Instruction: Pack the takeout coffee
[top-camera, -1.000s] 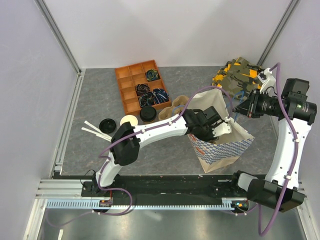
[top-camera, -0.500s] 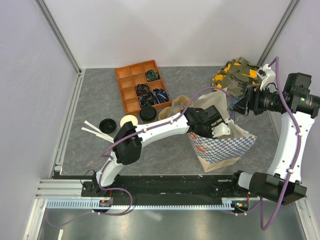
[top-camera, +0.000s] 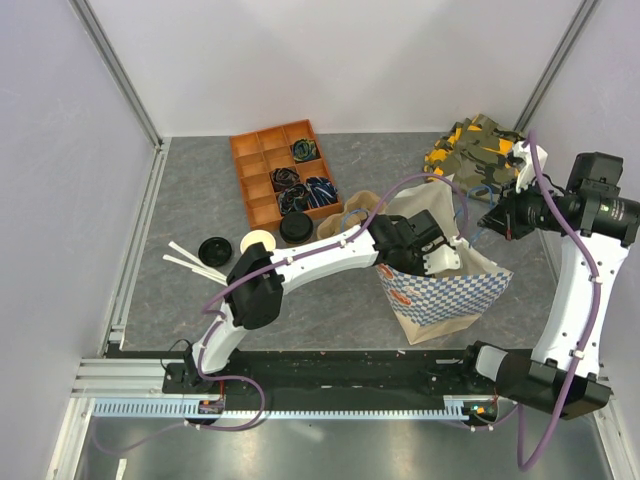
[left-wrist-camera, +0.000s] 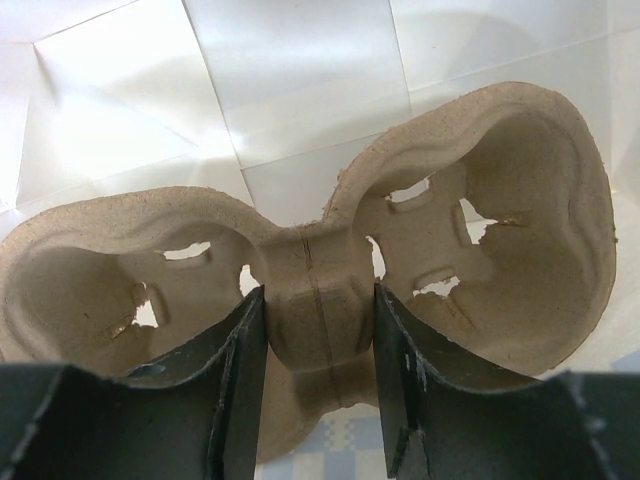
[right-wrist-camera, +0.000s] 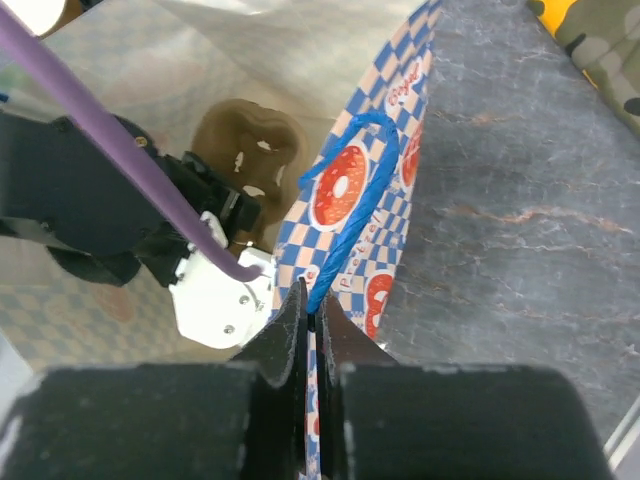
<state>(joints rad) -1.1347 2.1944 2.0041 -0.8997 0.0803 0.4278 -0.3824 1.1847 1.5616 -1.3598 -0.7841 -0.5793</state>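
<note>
Our left gripper (left-wrist-camera: 318, 330) pinches the pulp cup carrier (left-wrist-camera: 500, 220) by its bridge inside the paper bag (right-wrist-camera: 398, 165); our right gripper (right-wrist-camera: 312, 322) clamps its blue handle (right-wrist-camera: 352, 195).

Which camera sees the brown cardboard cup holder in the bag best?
The left wrist view: the cup holder fills it, both wells showing, pinched at its middle by the left gripper. The right wrist view shows only part of it, inside the bag. In the top view the left arm hides it.

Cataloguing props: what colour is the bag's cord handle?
Blue cord handle, best seen in right wrist view.
</note>
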